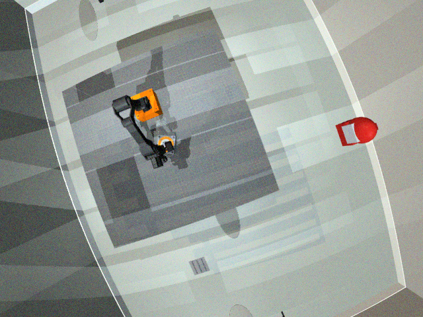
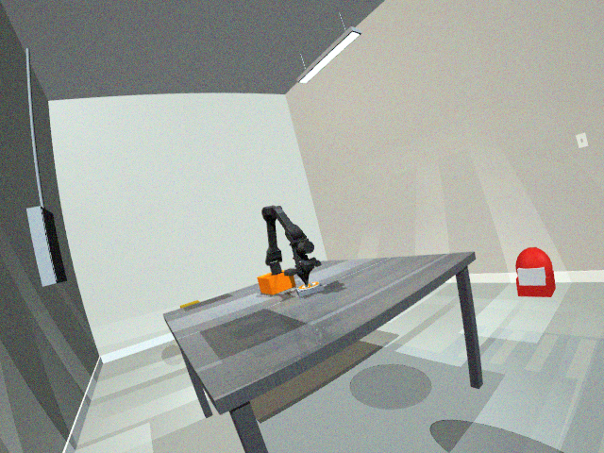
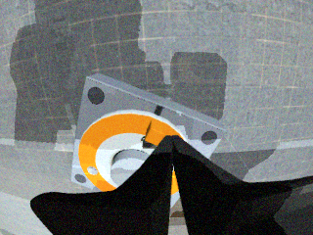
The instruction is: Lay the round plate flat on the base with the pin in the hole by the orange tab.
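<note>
The round plate (image 1: 162, 139) (image 3: 114, 123), an orange ring with a white inner ring, sits around the grey post (image 3: 131, 161) on the square grey base (image 2: 309, 293) (image 3: 117, 99). My gripper (image 2: 307, 284) (image 3: 171, 141) is shut and empty. Its tips are low over the plate's orange part, beside a small dark opening (image 3: 145, 143) in the wrist view; whether they touch the plate cannot be told. The fingers hide the plate's lower right part in the wrist view. The tab's outline and the pin cannot be made out clearly, nor can the plate's tilt.
The arm stands on an orange block (image 1: 153, 104) (image 2: 276, 284), close to the base on the grey table (image 1: 211, 146) (image 2: 390, 287). Dark shadows lie around the base. A red rounded object (image 1: 365, 130) (image 2: 534, 263) stands on the floor, away from the table.
</note>
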Motion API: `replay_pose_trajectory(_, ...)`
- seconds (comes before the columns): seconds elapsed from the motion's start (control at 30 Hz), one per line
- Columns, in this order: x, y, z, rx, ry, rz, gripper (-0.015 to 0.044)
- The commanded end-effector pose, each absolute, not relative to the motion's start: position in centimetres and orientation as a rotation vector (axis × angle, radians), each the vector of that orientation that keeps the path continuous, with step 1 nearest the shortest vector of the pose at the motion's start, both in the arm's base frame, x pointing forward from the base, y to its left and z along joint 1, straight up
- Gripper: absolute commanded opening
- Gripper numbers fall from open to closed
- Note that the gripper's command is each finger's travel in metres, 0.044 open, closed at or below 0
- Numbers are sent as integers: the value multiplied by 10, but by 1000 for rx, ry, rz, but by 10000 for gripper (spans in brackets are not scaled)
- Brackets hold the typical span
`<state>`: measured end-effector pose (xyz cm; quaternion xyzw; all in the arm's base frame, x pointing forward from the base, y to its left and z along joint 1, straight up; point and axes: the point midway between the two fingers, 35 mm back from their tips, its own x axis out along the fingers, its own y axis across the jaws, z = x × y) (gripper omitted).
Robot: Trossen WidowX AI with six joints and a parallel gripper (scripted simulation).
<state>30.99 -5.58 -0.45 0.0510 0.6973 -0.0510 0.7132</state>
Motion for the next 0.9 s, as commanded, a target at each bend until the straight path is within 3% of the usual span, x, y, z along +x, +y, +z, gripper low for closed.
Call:
replay_pose_trajectory(0.0,312,-56,12,115,1535,-115,0)
replay_pose_trajectory(0.2,307,-55,41,115,1535,-115,0)
replay_pose_trajectory(0.87,307,-55,34,112,1536,-114,0)
